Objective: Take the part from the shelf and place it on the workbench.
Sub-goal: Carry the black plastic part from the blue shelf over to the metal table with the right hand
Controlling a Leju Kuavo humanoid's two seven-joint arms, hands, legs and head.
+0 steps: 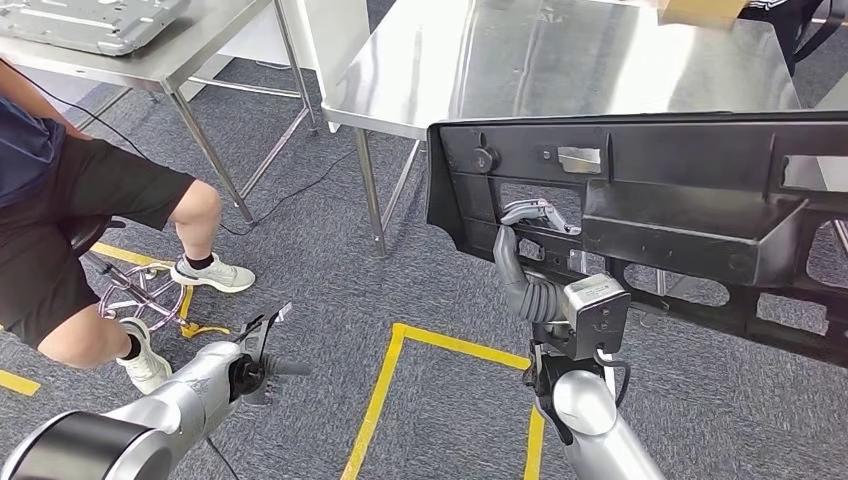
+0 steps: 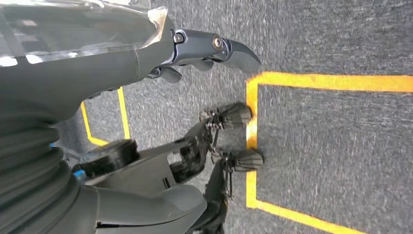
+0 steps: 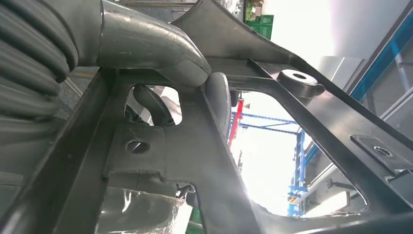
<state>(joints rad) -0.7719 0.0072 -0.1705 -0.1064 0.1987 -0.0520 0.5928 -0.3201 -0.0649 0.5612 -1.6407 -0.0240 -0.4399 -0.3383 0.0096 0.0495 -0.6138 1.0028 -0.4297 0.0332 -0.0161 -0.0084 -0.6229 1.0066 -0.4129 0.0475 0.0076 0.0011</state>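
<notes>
A large black plastic part (image 1: 660, 215) with many cut-outs hangs in the air in front of a steel workbench (image 1: 560, 60). My right hand (image 1: 528, 250) grips it near its left end, fingers hooked through an opening. In the right wrist view the thumb (image 3: 160, 48) presses on a rib of the part (image 3: 204, 161), with dark fingers seen through a hole. My left hand (image 1: 258, 355) hangs low over the carpet at the left, holding nothing, its fingers (image 2: 224, 48) apart in the left wrist view.
A seated person (image 1: 90, 230) on a stool is at the left, feet on the carpet. A second steel table (image 1: 130, 40) with a grey metal panel stands behind them. Yellow tape lines (image 1: 400, 370) mark the grey carpet. A cardboard box (image 1: 700, 10) sits at the workbench's far edge.
</notes>
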